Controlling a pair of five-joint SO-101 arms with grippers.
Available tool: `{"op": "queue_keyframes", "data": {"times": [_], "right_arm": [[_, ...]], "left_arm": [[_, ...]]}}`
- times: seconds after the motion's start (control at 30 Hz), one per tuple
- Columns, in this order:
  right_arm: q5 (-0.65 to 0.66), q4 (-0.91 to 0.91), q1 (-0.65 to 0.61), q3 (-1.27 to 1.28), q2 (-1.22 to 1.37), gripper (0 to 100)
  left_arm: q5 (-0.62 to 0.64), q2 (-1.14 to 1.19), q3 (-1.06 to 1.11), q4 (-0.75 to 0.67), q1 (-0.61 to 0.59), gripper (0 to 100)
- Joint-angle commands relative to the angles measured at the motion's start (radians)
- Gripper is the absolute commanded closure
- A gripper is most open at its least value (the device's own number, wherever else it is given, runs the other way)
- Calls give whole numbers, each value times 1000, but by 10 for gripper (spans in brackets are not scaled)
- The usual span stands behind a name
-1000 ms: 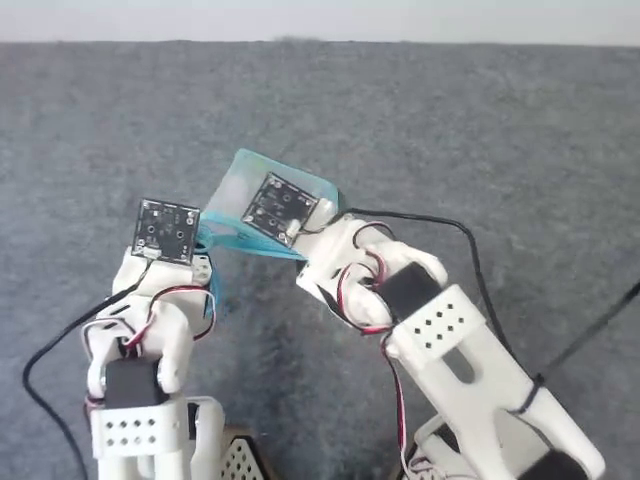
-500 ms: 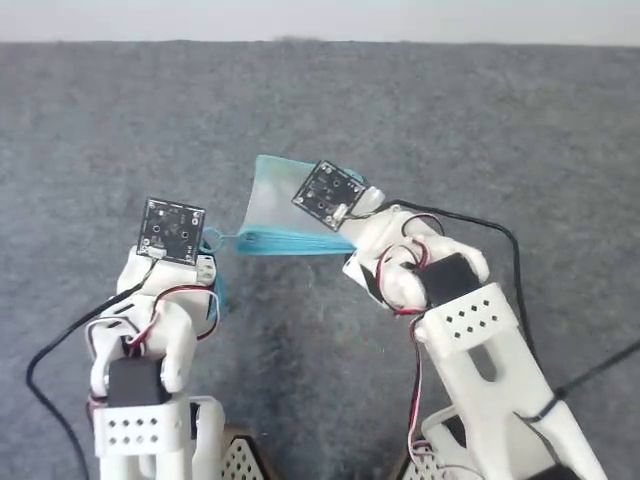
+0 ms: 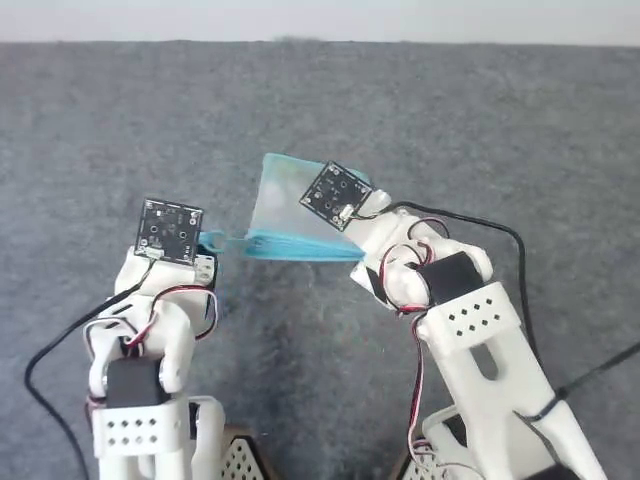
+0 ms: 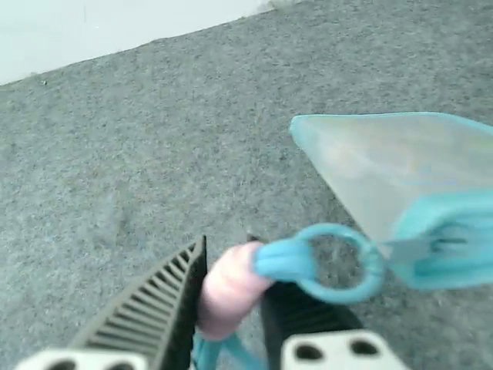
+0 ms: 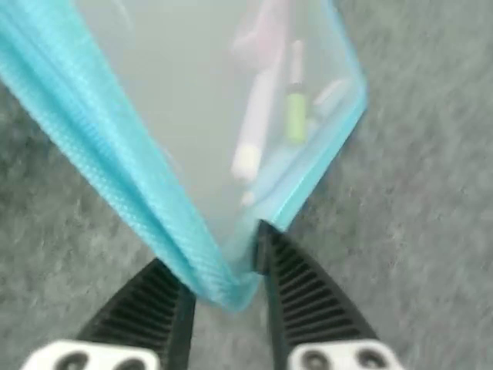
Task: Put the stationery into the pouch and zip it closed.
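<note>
A translucent pouch [image 3: 287, 203] with a teal zip edge [image 3: 300, 246] is held between the two arms above the grey mat. My right gripper [image 5: 223, 289] is shut on the pouch's corner [image 5: 231, 285] at the zip's end. Several pens [image 5: 266, 116] show through the pouch [image 5: 223, 100]. My left gripper [image 4: 231, 301] is shut on the zip's pull, a pink tab [image 4: 227, 289] with a teal ring [image 4: 331, 262] that leads to the pouch [image 4: 400, 173]. In the high view the ring [image 3: 213, 241] sits beside the left wrist camera [image 3: 168, 230].
The grey mat [image 3: 480, 130] covers the table on all sides but the far one. A pale strip [image 3: 320, 20] runs along the far edge. Cables [image 3: 470, 225] loop off the right arm.
The right arm has swung to the right with the pouch's corner. The pouch has been pulled out flatter, and the zip edge now runs straight between the two grippers. The left arm barely moved.
</note>
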Motion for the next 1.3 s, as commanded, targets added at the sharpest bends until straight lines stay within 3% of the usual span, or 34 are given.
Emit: {"op": "queue_keyframes", "data": {"times": [0.0,0.07,0.17,0.63,0.87,1.07,1.27], "right_arm": [[-40,102,47,-64,-22,730],[-46,131,44,-95,-22,638],[-71,170,44,-141,-22,579],[-173,317,44,-233,-22,578],[-192,343,50,-230,-177,578],[-189,358,53,-164,-251,578],[-192,278,53,-41,-371,578]], "left_arm": [[-11,-2,35,-84,40,737],[-11,-2,47,-104,51,695],[-6,-2,48,-112,49,688],[-25,25,38,-100,68,660],[-95,-32,4,48,118,615],[-95,-32,4,158,72,611],[-95,-129,5,157,-14,611]]}}
